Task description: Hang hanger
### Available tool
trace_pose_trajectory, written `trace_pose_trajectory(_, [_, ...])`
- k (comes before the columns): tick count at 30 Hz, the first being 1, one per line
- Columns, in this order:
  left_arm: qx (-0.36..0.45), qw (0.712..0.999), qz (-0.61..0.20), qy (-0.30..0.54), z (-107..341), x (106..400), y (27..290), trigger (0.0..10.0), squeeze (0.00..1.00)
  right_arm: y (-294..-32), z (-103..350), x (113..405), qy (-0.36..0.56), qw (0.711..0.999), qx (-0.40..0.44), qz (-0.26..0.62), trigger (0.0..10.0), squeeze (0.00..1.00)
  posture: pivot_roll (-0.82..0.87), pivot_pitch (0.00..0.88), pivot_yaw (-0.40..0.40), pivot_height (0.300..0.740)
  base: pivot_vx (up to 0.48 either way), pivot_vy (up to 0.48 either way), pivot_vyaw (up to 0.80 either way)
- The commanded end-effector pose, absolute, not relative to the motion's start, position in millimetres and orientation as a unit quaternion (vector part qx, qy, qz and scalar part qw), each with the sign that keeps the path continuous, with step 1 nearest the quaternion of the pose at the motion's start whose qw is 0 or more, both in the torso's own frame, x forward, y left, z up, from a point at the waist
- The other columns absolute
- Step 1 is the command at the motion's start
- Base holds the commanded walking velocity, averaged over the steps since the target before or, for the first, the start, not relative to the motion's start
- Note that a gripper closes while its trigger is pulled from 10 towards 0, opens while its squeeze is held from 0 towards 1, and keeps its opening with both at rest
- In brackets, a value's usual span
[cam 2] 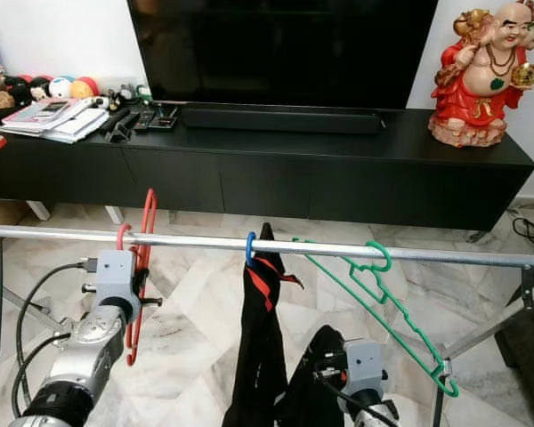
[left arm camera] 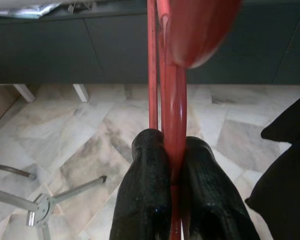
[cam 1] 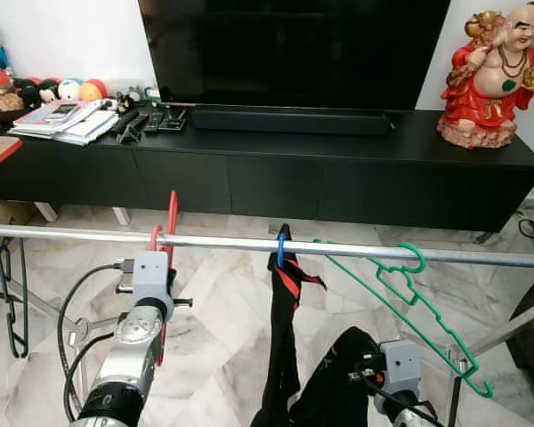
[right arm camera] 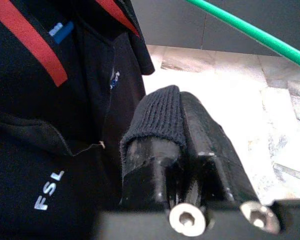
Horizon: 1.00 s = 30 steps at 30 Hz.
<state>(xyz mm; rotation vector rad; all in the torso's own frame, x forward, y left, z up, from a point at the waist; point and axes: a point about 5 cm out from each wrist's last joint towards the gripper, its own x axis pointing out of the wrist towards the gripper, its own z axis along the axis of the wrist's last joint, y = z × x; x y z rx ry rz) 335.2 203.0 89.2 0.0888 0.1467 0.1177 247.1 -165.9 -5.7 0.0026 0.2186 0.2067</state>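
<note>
Red hanger (cam 1: 170,233): thin red plastic, glossy; hook over the metal rail (cam 1: 89,234), body hanging edge-on below the rail on the robot's left side.
Left gripper (left arm camera: 174,165): raised to just below the rail; black fingers (left arm camera: 149,190) clamped narrow on the red hanger's bars.
Rail: silver tube running across the whole view, carried on angled metal legs (cam 1: 507,329).
Blue hanger (cam 1: 280,250): blue hook on the rail near its middle, to the right of the red hanger and apart from it; carries a black garment (cam 1: 283,338) with red trim and white lettering.
Green hanger (cam 1: 409,294): hooked on the rail right of the blue one, body tilted downward toward the right.
Dark hanger (cam 1: 14,302): hanging low at the rail's far left.
Right gripper (right arm camera: 182,135): low, beside the black garment; fingers pressed together, the garment's knitted black cuff pinched between them.
Background: black TV cabinet (cam 1: 249,173) beyond the rail, with a TV (cam 1: 294,49), a soundbar (cam 1: 289,121), remotes (cam 1: 147,120), papers (cam 1: 62,120) and a red-robed figurine (cam 1: 494,76).
Floor (cam 1: 214,338): marble tiles.
</note>
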Motion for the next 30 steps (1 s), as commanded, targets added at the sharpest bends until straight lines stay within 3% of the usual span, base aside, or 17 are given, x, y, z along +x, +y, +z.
trace_pose_trajectory(1, [0.042,0.997,0.044,0.045,94,332,204,0.0,0.00,-165,0,252,0.094,0.989,-0.006,0.110,10.0,0.00,0.09,0.042,-0.014,0.740,0.000,0.000,0.00])
trace_pose_trajectory(7, [0.067,0.996,0.015,0.048,86,322,198,0.0,0.00,-166,0,252,0.095,0.989,-0.007,0.110,10.0,0.00,0.09,0.041,-0.013,0.740,0.000,0.000,0.00])
trace_pose_trajectory(14, [0.085,0.992,0.018,0.090,52,288,209,0.0,0.00,-167,0,252,0.096,0.989,-0.008,0.110,10.0,0.00,0.09,0.043,-0.014,0.740,0.000,0.000,0.00])
trace_pose_trajectory(16, [0.087,0.990,0.020,0.113,41,279,213,0.6,0.00,-167,0,252,0.096,0.989,-0.009,0.111,10.0,0.00,0.09,0.040,-0.014,0.740,0.000,0.000,0.00])
trace_pose_trajectory(17, [0.089,0.988,0.022,0.123,36,275,215,3.5,0.00,-167,0,252,0.097,0.989,-0.009,0.111,10.0,0.00,0.09,0.038,-0.014,0.740,0.000,0.000,0.00])
trace_pose_trajectory(18, [0.091,0.986,0.023,0.138,29,270,217,8.4,0.00,-167,0,252,0.098,0.989,-0.009,0.111,10.0,0.00,0.09,0.038,-0.014,0.740,0.000,0.000,0.00])
trace_pose_trajectory(19, [0.093,0.982,0.025,0.160,19,265,219,10.0,0.00,-167,0,252,0.098,0.989,-0.009,0.111,10.0,0.00,0.10,0.035,-0.014,0.740,0.000,0.000,0.00])
trace_pose_trajectory(30, [0.094,0.930,0.028,0.353,-54,211,218,10.0,0.00,-166,-2,252,0.101,0.989,-0.009,0.109,10.0,0.00,0.09,0.008,-0.007,0.740,0.000,0.000,0.00])
